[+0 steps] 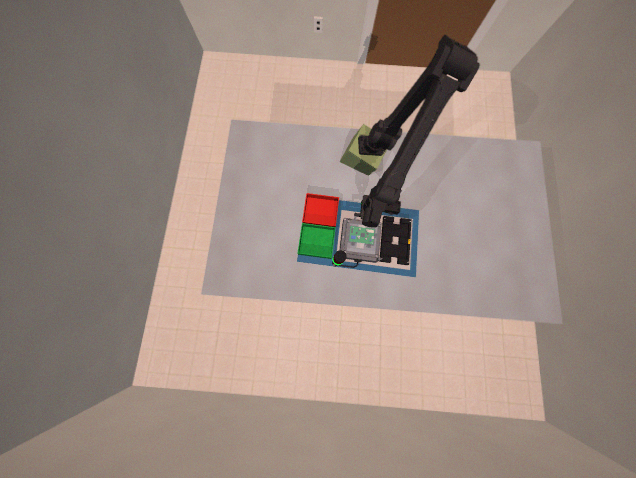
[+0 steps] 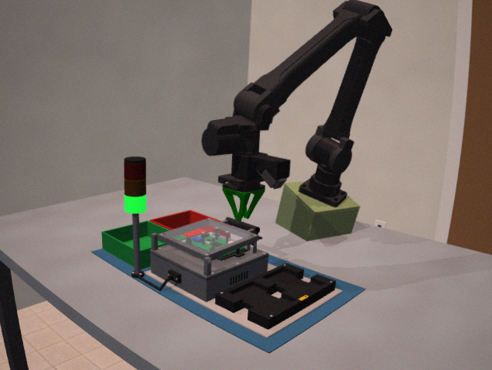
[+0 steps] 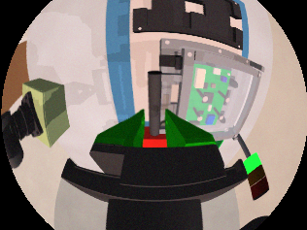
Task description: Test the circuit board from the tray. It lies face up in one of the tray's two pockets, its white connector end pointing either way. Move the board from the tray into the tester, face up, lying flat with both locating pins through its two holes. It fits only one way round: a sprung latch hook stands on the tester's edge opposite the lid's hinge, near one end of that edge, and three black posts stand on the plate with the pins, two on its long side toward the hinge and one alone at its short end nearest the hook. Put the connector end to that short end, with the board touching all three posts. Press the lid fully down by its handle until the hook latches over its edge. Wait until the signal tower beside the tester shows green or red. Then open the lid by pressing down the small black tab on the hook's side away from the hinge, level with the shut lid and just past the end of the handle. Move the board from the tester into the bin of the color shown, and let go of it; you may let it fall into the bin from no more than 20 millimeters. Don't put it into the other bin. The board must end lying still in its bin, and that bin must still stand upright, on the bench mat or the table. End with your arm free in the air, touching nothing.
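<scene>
The green circuit board (image 1: 362,236) lies in the grey tester (image 2: 208,264) under the clear lid (image 2: 206,234), which is down over it. It also shows in the wrist view (image 3: 209,93). The signal tower (image 2: 134,198) beside the tester shows green. My gripper (image 2: 240,217) points straight down, its green fingers nearly together with nothing between them. The tips hang just above the lid's black handle (image 3: 154,99) at the tester's far edge. I cannot tell whether they touch it. The black tray (image 2: 276,294) is empty.
The green bin (image 2: 123,238) and red bin (image 2: 180,218) stand side by side behind the tester, both empty. The arm's olive base block (image 2: 316,212) sits on the table beyond the blue mat (image 2: 314,314).
</scene>
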Controlling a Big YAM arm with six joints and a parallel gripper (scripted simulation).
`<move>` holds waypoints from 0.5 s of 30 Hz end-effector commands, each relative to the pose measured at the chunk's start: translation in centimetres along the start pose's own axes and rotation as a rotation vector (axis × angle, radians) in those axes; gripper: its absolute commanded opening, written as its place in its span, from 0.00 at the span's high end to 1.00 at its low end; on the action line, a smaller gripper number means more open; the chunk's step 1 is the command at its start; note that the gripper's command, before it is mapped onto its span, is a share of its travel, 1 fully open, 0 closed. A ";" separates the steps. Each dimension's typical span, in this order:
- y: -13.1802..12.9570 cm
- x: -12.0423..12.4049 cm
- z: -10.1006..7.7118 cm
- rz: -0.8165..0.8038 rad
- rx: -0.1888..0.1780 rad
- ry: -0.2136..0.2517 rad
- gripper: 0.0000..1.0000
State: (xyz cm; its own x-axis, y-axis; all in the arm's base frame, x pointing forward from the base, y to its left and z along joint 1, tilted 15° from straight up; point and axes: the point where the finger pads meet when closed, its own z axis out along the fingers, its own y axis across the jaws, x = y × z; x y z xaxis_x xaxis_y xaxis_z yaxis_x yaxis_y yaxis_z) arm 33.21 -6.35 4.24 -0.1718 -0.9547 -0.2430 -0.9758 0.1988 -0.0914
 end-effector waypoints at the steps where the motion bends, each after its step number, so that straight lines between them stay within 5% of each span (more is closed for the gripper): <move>1: -0.2 -0.3 0.5 0.000 0.004 0.000 0.74; 15: -0.1 -0.2 2.7 0.002 0.002 0.000 0.74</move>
State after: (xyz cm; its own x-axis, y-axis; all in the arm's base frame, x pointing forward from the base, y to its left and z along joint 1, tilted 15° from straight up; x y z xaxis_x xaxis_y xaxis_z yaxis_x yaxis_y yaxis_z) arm 33.38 -5.74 2.11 -0.1682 -0.9551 -0.2441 -0.9775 0.1935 -0.0836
